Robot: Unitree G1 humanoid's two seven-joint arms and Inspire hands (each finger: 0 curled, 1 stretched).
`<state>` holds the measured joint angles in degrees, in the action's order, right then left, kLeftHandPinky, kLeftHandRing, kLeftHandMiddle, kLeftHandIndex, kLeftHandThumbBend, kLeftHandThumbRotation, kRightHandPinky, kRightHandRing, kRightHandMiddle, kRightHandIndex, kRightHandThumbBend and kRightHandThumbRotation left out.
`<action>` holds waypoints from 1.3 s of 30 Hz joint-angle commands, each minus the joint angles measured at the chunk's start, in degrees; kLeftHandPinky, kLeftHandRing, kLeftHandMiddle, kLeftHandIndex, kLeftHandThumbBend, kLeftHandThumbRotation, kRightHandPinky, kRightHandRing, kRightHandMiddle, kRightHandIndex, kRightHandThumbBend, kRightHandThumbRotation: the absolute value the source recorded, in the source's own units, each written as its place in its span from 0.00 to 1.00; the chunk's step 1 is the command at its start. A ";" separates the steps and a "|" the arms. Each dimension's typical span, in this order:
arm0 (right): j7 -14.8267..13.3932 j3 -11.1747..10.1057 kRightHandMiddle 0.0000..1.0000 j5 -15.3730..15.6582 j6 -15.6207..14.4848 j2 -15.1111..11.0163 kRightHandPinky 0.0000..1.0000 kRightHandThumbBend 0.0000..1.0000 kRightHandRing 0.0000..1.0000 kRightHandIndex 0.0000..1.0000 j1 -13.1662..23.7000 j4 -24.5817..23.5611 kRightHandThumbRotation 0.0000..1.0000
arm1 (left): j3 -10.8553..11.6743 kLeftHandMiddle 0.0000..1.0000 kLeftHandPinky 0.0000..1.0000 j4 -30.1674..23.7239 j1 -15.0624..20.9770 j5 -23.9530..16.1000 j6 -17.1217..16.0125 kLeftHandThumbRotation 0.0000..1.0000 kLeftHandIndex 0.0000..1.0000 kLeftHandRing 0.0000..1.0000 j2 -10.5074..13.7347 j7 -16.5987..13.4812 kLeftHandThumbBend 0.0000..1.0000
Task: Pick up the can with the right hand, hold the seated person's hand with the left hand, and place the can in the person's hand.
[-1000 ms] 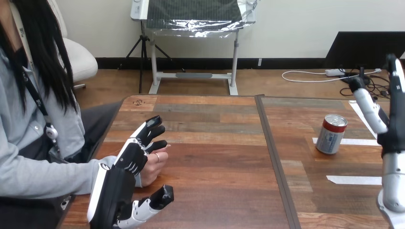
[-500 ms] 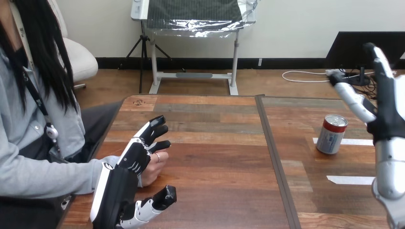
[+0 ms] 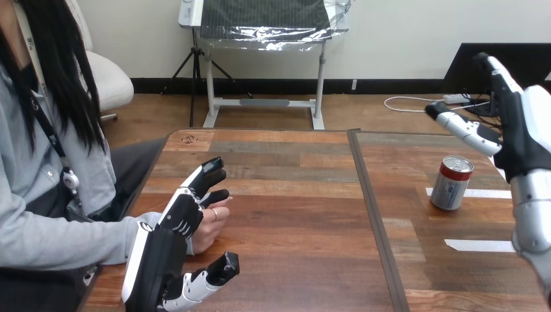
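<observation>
Red-topped silver can point(image 3: 450, 184) stands upright on the desk point(image 3: 292, 214), right part of the frame, touching the end of a white tape strip point(image 3: 481, 193). A second strip point(image 3: 481, 245) lies lower right.

Right hand point(image 3: 525, 133) hangs in the air at the right edge, above the can and well clear of it. Its fingers are straight and point up, the thumb sticks out to the left, and it holds nothing.

Left hand point(image 3: 159, 260) is at lower left. Its fingers point(image 3: 206, 177) are nearly straight and lie over the person's hand point(image 3: 209, 233), with the thumb spread apart lower down, not curled round it. The person's hand rests loosely curled near the desk's left edge.
</observation>
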<state>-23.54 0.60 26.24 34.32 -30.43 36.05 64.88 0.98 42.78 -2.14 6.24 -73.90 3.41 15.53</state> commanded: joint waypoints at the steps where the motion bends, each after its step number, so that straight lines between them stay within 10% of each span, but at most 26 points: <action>1: -1.14 2.52 0.90 1.95 0.64 -3.19 0.83 0.85 0.91 0.90 8.12 3.66 0.74 | 0.30 0.90 0.80 -0.33 3.13 -0.53 -1.33 0.69 0.86 0.88 -0.38 -0.73 1.00; 39: 1.61 10.30 0.86 5.81 -7.05 -3.34 0.80 0.90 0.87 0.86 14.82 11.02 0.72 | -0.21 0.89 0.82 -0.60 2.31 0.16 -1.71 0.69 0.87 0.88 -0.32 -0.69 1.00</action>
<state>-22.35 10.25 31.91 28.09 -33.05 46.00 75.53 0.71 42.79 -2.15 6.56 -74.43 3.42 15.32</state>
